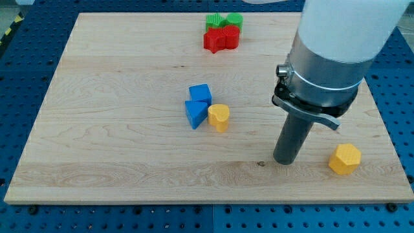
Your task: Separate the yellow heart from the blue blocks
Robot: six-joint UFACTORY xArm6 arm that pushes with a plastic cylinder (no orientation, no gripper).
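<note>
The yellow heart (218,117) lies near the middle of the wooden board (116,129). It touches the right side of a blue triangular block (195,113). A blue cube (200,94) sits just above that block. My tip (284,161) rests on the board to the right of and below the yellow heart, well apart from it. A yellow hexagon (344,159) lies to the right of my tip.
Two red blocks (221,40) and two green blocks (223,21) are clustered at the view's top, touching each other. The arm's large grey and white body (336,45) covers the board's upper right. A blue perforated table surrounds the board.
</note>
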